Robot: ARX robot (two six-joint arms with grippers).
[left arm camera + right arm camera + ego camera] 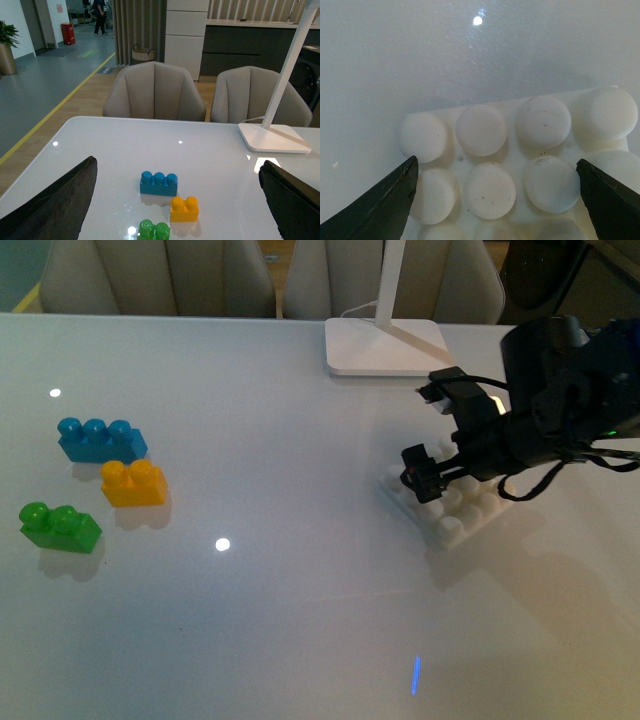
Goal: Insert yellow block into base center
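Right wrist view looks straight down between the two dark fingers of the right gripper (495, 200), which are spread wide with nothing held. The studs of the base (480, 130), a flat square white plastic plate with round studs, fill the gap between them. Whether the fingers touch the plate cannot be told.

In the front view the right gripper (422, 478) sits over the base (455, 525) at its 10 o'clock corner. The base lies at the 3 o'clock side of the glossy white table (300, 620).

From the base, the white flat lamp foot (385, 345) is at 12 o'clock, near the table's far edge. The yellow block (134, 483), a small glossy yellow-orange plastic brick with two round studs, stands upright at 9 o'clock, well apart from the base and from the right gripper.

A blue plastic three-stud brick (100, 439) lies just beside the yellow block at its 11 o'clock. A green plastic two-stud brick (60, 527) sits near it at 8 o'clock, apart.

The left gripper (177, 165) does not show in the front view. Its own camera shows its dark fingers (60, 200) spread wide and empty above the table, with the yellow block (184, 209) between them and lower down.
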